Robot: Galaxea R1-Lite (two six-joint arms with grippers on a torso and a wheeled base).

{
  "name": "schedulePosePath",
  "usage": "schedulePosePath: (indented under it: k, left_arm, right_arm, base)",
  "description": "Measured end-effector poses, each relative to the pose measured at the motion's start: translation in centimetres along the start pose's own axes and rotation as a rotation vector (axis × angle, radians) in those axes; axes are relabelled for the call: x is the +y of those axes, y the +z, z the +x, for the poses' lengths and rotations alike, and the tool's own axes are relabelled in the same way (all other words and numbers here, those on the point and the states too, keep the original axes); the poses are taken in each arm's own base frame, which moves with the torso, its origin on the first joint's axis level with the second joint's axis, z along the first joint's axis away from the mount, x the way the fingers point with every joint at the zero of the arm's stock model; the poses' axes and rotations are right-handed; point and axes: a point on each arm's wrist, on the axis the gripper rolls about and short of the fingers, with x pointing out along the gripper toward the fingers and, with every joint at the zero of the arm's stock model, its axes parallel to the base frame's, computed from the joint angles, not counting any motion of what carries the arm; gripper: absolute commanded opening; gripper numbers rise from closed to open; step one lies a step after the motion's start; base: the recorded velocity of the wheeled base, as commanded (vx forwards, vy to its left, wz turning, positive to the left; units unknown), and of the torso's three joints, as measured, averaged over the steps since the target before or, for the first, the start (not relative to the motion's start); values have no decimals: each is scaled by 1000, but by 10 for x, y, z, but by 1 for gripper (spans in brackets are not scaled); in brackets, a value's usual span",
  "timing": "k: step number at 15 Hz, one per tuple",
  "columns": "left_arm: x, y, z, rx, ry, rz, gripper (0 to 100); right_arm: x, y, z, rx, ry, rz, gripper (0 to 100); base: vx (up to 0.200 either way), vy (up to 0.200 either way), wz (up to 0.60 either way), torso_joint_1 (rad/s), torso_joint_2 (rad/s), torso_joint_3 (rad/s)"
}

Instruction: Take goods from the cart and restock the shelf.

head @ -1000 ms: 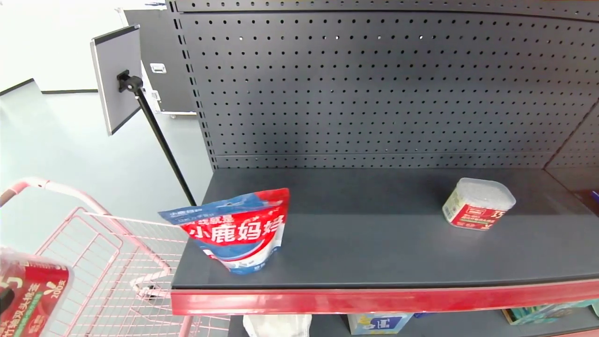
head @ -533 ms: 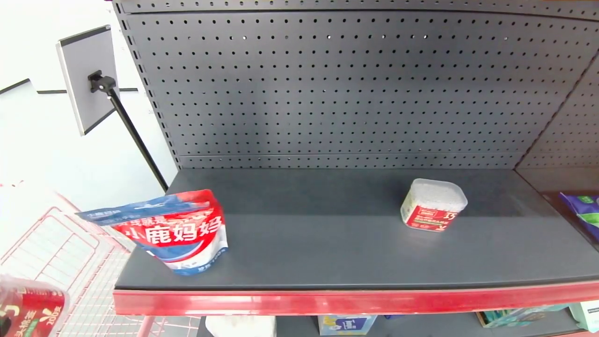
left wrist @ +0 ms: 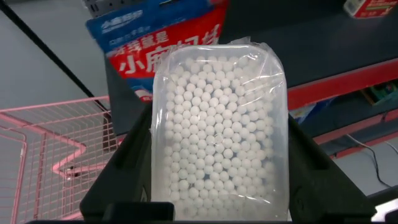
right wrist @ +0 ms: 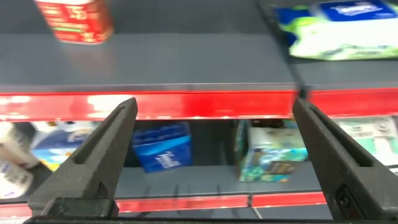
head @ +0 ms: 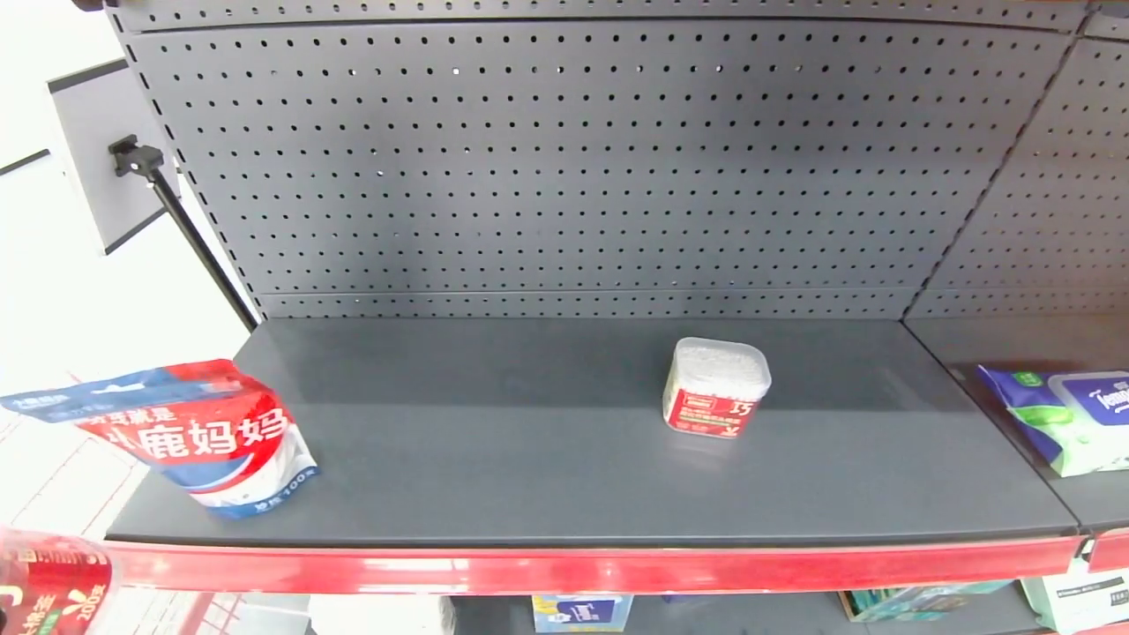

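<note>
The dark grey shelf (head: 529, 476) has a red front edge. A red and blue pouch (head: 190, 437) stands at its left end, and it shows too in the left wrist view (left wrist: 161, 43). A small tub of cotton swabs (head: 714, 388) sits near the shelf's middle. My left gripper (left wrist: 217, 155) is shut on a clear box of cotton swabs (left wrist: 217, 118), held low and left of the shelf, above the pink cart (left wrist: 43, 149); the box's red label (head: 48, 586) peeks in at the head view's corner. My right gripper (right wrist: 214, 155) hangs open in front of the red edge.
A green and blue wipes pack (head: 1063, 419) lies on the neighbouring shelf to the right. Boxes (right wrist: 161, 149) fill the lower shelf. A grey sign on a black stand (head: 97, 159) rises left of the shelf. A pegboard backs the shelf.
The head camera has swung right, so the shelf, pouch and tub sit further left in the picture and the wipes pack has come into view. The held box stays low left.
</note>
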Motion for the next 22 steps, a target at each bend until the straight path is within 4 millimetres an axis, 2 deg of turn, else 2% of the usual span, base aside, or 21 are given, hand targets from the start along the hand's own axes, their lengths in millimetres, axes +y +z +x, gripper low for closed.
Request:
schedulePosePath:
  k: [4,11,16,19,22]
  left_arm:
    - [0,0,0,-1,-5,1,0]
    - [-1,2,3,2,-18,18,0]
    - [-4,2,7,-1,-160,89,0]
    - [-7,14,20,-50,-246,113,0]
    - [-10,29,47,-54,-339,117,0]
  right_arm:
    - [0,0,0,0,0,-1,100]
    - [0,0,0,2,0,-2,100]
    - [0,1,2,24,1,-11,100]
    - [0,25,0,-8,7,2,100]
    - [1,88,10,-22,39,38,100]
  base:
    - [0,-200,0,5,5,2]
    - [0,0,0,0,0,0]
    - [0,0,0,0,0,0]
    - [0,0,0,0,0,0]
    - [0,0,0,0,0,0]
